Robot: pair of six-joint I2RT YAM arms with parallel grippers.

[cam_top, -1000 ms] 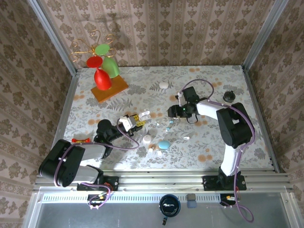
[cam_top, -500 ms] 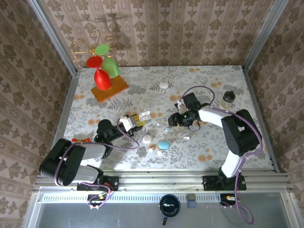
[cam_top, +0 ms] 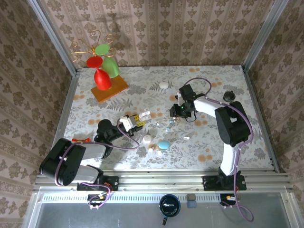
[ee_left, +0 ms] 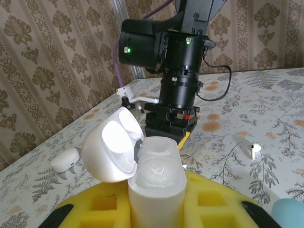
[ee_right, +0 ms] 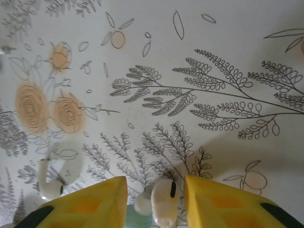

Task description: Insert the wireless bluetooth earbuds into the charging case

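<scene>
Right gripper point(cam_top: 176, 111): has shifted toward the far side from where it was half a second ago. One white earbud point(ee_right: 164, 207) sits between its yellow fingers point(ee_right: 223, 202), just beside the right one. Whether it is clamped cannot be told.

Left gripper point(cam_top: 136, 122): clenched on the open white charging case point(ee_left: 154, 178), lid tipped back.

Loose earbud point(cam_top: 186, 138): lies on the table point(cam_top: 213, 152), nearer than the right gripper.

Closed white case point(cam_top: 164, 85): lies toward the far edge, well apart.

Bright even light, charging case point(ee_left: 156, 190) glaring white (foreground blurred)
</scene>
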